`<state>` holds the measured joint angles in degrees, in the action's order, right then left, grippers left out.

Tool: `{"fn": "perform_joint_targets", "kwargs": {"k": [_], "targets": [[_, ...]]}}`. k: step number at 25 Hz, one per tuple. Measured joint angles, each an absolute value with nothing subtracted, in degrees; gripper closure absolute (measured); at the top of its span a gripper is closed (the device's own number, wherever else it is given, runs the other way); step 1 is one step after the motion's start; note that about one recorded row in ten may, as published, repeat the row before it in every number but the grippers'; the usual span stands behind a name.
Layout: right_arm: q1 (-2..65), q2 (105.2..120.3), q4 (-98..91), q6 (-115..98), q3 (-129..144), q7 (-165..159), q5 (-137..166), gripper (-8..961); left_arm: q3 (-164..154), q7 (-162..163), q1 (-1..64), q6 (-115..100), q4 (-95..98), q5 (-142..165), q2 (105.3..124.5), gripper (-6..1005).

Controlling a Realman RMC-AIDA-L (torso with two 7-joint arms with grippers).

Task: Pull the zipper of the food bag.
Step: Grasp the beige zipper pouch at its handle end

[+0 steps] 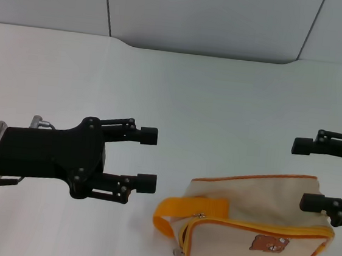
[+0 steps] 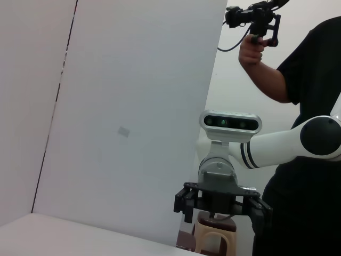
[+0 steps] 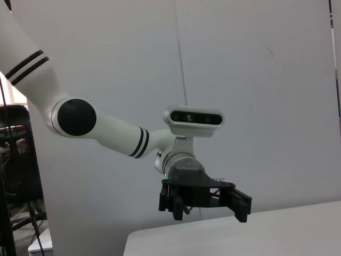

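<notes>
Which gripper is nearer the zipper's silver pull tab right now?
Left. The left gripper hovers open, apart from the food bag, off the strap end where the pull tab hangs. The right gripper is open above the bag's opposite end.

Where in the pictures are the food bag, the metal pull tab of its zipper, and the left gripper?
food bag (image 1: 254,207): head view, on its cream top panel.
pull tab (image 1: 177,253): head view, on the silver tab at the bag's left end.
left gripper (image 1: 149,160): head view, midway between its open fingertips.
</notes>
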<state>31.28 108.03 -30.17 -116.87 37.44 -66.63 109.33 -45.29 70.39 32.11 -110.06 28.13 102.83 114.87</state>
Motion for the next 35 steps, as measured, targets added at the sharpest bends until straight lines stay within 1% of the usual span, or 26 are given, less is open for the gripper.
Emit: {"fn": "perform_joint_targets", "kwargs": {"k": [19,25,33,35], "targets": [[31.36,108.18,-29.93,-116.90,37.44,-66.71,110.04,111,-45.47,70.53,31.81,-110.36,27.91,102.83,114.99,173],[31.35,108.29,-30.02,-116.93,37.44,-66.69,110.04,111,-45.62,69.92,29.91,-110.04,27.85,102.82,116.18,177],[31.14,108.28,-29.88,-116.73,36.97,-66.70,110.04,110,-48.12,69.43,28.34,-109.84,27.62,102.82,116.74,183],[31.05,108.22,-29.81,-116.53,36.89,-66.79,110.04,110,-51.25,69.19,27.79,-108.34,27.56,102.83,117.56,184]]}}
